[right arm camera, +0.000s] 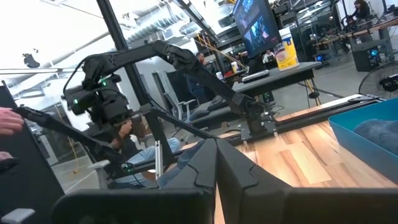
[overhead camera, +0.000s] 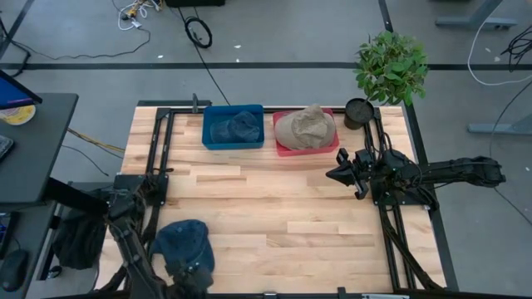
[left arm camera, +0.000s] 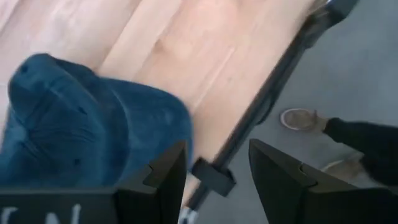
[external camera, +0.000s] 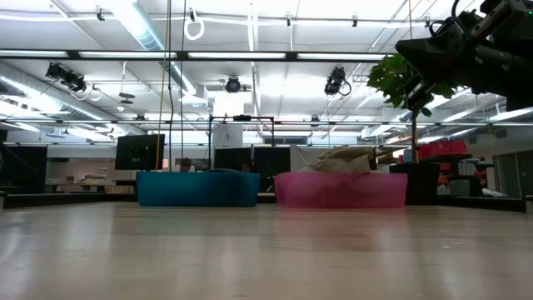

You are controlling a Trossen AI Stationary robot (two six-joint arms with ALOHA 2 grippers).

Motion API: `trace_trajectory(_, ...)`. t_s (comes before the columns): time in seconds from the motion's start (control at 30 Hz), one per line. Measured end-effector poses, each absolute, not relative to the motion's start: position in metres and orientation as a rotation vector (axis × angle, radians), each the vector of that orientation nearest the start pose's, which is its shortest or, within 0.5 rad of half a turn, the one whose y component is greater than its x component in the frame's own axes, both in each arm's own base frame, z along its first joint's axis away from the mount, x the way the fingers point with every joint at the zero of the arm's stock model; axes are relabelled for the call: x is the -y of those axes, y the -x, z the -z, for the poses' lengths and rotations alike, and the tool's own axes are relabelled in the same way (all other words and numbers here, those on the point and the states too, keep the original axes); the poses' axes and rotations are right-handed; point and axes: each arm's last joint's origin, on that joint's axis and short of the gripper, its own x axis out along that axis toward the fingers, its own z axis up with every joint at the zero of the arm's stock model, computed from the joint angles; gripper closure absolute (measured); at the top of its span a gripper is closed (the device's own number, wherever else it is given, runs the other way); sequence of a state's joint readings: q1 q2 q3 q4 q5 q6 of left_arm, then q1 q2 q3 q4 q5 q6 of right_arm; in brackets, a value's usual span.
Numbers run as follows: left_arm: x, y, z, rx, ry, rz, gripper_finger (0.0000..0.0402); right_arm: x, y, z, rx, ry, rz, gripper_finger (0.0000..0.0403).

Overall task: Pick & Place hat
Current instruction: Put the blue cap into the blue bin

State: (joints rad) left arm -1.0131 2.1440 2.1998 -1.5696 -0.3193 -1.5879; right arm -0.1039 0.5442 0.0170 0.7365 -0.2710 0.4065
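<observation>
Looking across your table [overhead camera: 274,208], the blue hat [overhead camera: 184,242] lies at the near left edge; your left gripper [left arm camera: 214,171] hovers beside it, fingers parted, gripping nothing. Your right gripper [overhead camera: 339,174], clenched and empty, waits far right.

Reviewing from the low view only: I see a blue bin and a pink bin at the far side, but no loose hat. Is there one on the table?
Observer: Yes. The high view shows a blue hat at the table's near left edge.
Operator: Is the left arm holding it?
Observer: No. In the left wrist view the left gripper has its jaws apart, and the hat lies beside one finger, not between them.
Operator: And the right arm?
Observer: The right gripper hovers near the pink bin, its jaws shut on nothing.
</observation>
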Motion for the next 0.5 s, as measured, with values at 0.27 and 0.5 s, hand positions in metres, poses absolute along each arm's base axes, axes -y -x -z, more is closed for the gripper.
trace_trajectory(0.27, 0.327, -0.213, -0.269, -1.399, 0.296, -0.536, 0.0221, 0.006, -0.130, -0.188, 0.163, -0.366, -0.205, 0.0392)
trace_trajectory(0.5, 0.302, -0.195, -0.270, -1.445, 0.254, -0.560, 0.0156, 0.006, -0.130, -0.188, 0.163, -0.366, -0.204, 0.0392)
